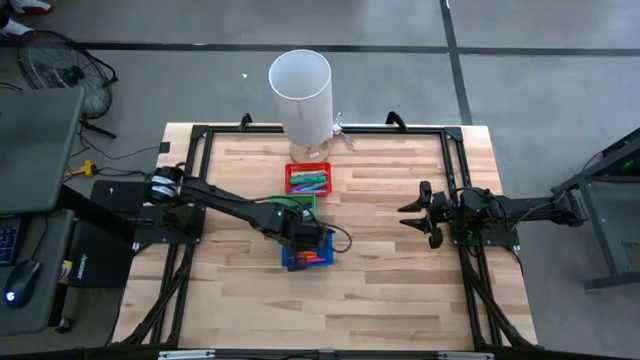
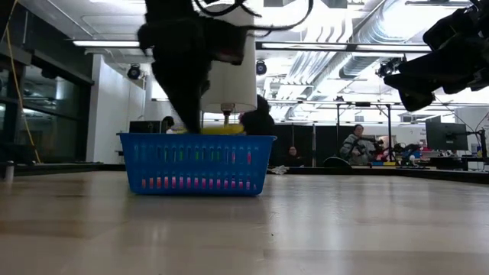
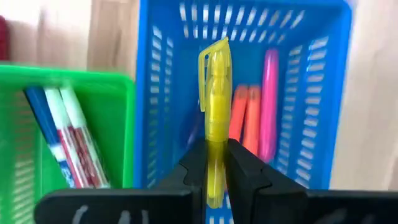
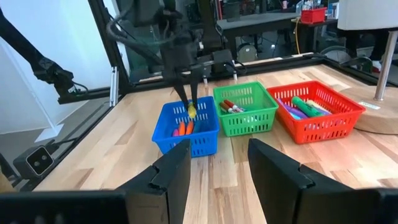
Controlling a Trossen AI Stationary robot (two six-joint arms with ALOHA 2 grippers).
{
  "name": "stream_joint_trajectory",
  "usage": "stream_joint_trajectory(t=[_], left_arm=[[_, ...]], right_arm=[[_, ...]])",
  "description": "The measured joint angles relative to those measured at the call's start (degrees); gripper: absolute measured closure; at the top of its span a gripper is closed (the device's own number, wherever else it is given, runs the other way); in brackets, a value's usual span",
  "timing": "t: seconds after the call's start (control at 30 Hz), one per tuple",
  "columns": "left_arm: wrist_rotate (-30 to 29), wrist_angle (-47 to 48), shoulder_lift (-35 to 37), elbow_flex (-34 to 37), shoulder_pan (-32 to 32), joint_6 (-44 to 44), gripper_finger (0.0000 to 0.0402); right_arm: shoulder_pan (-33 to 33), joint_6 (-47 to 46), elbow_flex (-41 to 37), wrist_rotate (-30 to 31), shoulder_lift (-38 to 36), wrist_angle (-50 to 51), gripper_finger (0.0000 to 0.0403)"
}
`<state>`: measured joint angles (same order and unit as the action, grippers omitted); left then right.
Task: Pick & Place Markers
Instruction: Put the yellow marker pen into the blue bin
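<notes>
My left gripper (image 4: 189, 99) hangs over the blue bin (image 4: 186, 130), shut on a yellow marker (image 3: 214, 93) with a capped, clipped end. In the blue bin lie orange markers (image 3: 245, 118) and a pink marker (image 3: 269, 102). Beside it stands the green bin (image 4: 245, 109), which holds blue and red-and-white markers (image 3: 65, 137). Past that, the red bin (image 4: 314, 112) holds green and purple markers. My right gripper (image 1: 415, 215) waits open at the table's right side, pointing level toward the bins. My left gripper pinches the yellow marker's barrel (image 3: 216, 134), at the end away from the cap, between its two fingers (image 3: 249, 174). The fingers come steeply from above, and the marker lies crosswise to them. It is held roughly level over the blue bin's inside; whether it touches the markers below, I cannot tell.
A tall white cylinder (image 1: 300, 90) on a wooden base stands at the table's far edge behind the red bin. The three bins sit in a row from far to near at the table's middle. Bare wood (image 1: 390, 290) lies around them. People sit in the room beyond.
</notes>
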<state>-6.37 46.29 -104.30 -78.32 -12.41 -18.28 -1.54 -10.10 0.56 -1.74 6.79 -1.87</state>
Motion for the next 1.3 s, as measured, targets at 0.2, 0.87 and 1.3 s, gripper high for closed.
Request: stream_joint_trajectory(t=[0.2,0.87,1.3], left_arm=[[-0.28,0.68,-1.66,0.22,-0.92,-0.04,0.0373],[-2.14,0.0,-3.75,0.22,-0.74,1.49,0.0368],[-0.49,-0.68,-3.75,0.24,-0.69,1.51,0.0354]], right_arm=[[0.01,-0.05,0.0,0.03,-0.02,-0.01,0.0253],[0.0,-0.06,0.0,0.02,-0.04,-0.02,0.0253],[0.0,-0.02,0.0,0.03,-0.04,-0.02,0.0253]])
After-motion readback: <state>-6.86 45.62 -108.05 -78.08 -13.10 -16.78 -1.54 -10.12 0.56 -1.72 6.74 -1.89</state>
